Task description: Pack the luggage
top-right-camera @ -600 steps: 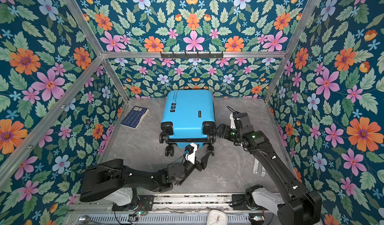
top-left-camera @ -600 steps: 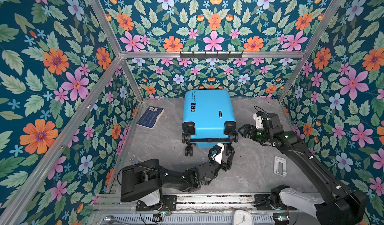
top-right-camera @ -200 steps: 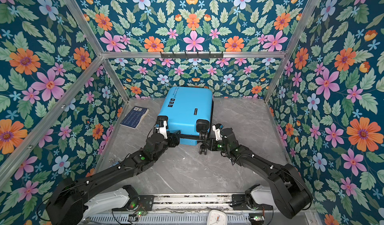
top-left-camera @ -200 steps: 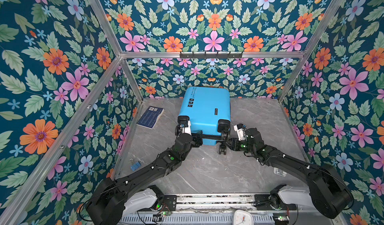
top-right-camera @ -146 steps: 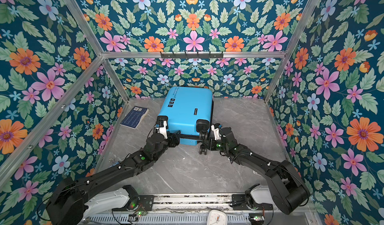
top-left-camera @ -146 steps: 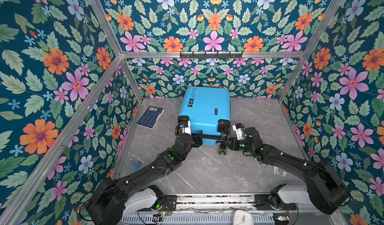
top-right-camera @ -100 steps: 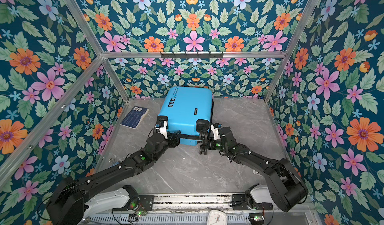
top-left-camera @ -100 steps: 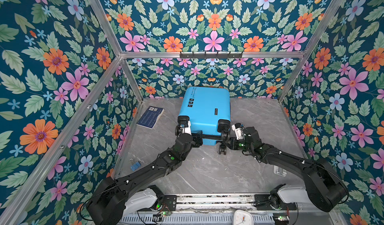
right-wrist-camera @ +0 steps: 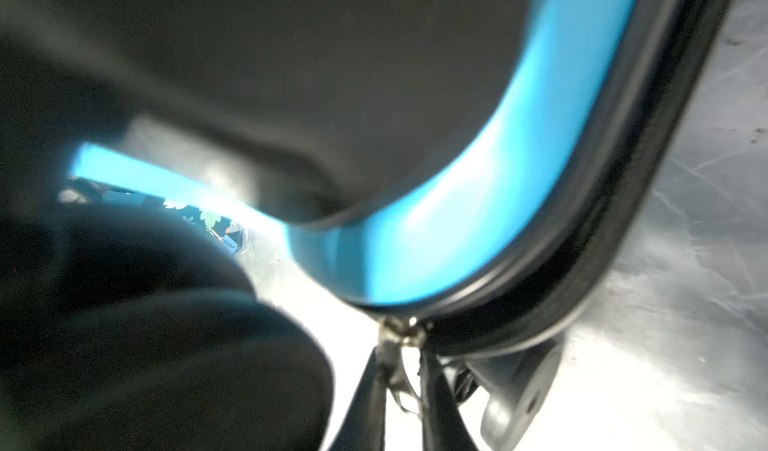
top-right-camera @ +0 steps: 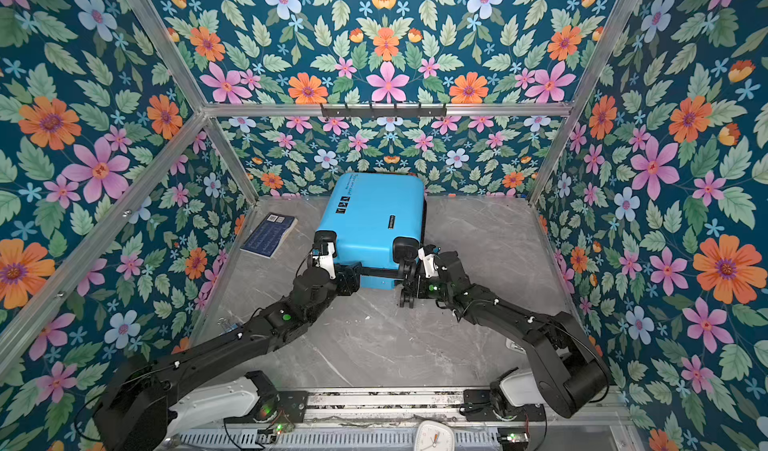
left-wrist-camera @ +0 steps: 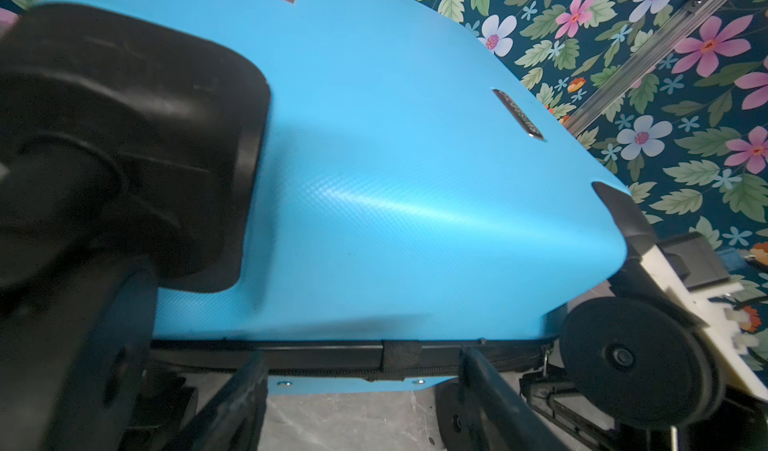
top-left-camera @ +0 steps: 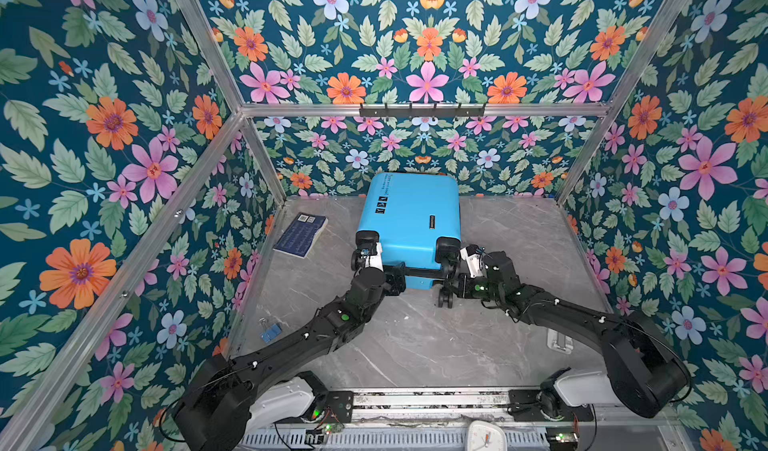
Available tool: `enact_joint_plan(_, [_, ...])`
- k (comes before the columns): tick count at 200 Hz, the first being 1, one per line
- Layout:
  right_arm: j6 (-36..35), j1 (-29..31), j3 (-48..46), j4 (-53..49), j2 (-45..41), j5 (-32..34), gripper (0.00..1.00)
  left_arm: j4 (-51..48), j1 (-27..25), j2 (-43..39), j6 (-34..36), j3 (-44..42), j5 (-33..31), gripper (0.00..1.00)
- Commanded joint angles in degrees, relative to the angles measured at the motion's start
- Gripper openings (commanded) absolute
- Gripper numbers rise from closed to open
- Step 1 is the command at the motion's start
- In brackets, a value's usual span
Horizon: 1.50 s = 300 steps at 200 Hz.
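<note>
Luggage [top-left-camera: 409,216] zip is where the right gripper [right-wrist-camera: 401,363] is at work. Its two fingers [right-wrist-camera: 372,386] are pinched together on the small metal zipper pull [right-wrist-camera: 401,332]. The pull hangs from the black zip band [right-wrist-camera: 623,203] at a rounded corner of the blue shell. In both top views this gripper sits at the near right corner of the luggage, just beside a black spinner wheel [top-left-camera: 444,299].

The left gripper [left-wrist-camera: 363,359] has its jaws set wide apart. Its fingers [left-wrist-camera: 237,403] reach up to the zip band on the wheel end, between the two corner wheels, and nothing is clamped between them. Whether the tips touch the band cannot be told. In both top views it is at the near left part of the wheel end.

The luggage lies flat on the grey marbled table [top-left-camera: 415,345], in the middle and close to the back wall. Its wheel end faces the robot, and the black printed icons are on the upper shell.

Left of it and apart from it, a dark-blue book-like item [top-left-camera: 301,235] lies near the left wall. A blue binder clip [top-left-camera: 269,332] lies at the table's left edge, nearer the robot. A small white object [top-left-camera: 559,341] lies at the right edge. A white clock [top-left-camera: 486,436] sits by the front rail.
</note>
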Motion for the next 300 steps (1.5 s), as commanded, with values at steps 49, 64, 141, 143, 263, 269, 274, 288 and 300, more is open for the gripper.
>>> enact_joint_plan(49, [0.27, -0.06, -0.16, 0.42, -1.15, 3.15, 0.00, 0.53, -0.03, -0.37, -0.17, 0.03, 0.14, 0.75])
enact_joint_plan(64, [0.60, -0.12, -0.51, 0.41, -1.55, 3.35, 0.00, 0.50, -0.05, -0.47, -0.18, 0.10, 0.33, 0.75])
enact_joint_plan(141, [3.79, -0.08, -1.13, 3.95, 0.67, -2.66, 0.00, -2.31, -8.38, 2.84, 0.97, 7.05, 7.37, 0.81])
enact_joint_plan(143, [3.91, -0.08, -1.26, 4.07, 0.73, -2.63, 0.00, -2.73, -8.86, 3.09, 0.90, 7.44, 7.13, 0.82])
enact_joint_plan(263, [10.03, -2.42, -5.35, 14.71, 4.73, -5.91, 0.00, -30.54, -19.54, 26.63, -2.37, 37.30, -4.44, 0.89])
enact_joint_plan(269, [10.34, -2.75, -5.71, 15.42, 4.90, -6.12, 0.00, -31.50, -19.59, 27.52, -2.38, 38.29, -5.13, 0.89])
enact_joint_plan(274, [10.64, -2.93, -5.99, 15.94, 5.09, -6.41, 0.00, -32.16, -19.64, 28.09, -2.38, 39.09, -5.56, 0.89])
enact_joint_plan(288, [11.21, -3.62, -6.65, 17.53, 5.61, -6.99, 0.00, -33.73, -19.62, 29.90, -2.08, 40.90, -7.20, 0.88])
enact_joint_plan(300, [11.54, -3.85, -6.93, 18.61, 6.20, -7.51, 0.00, -35.00, -19.62, 31.37, -1.78, 42.48, -8.66, 0.87])
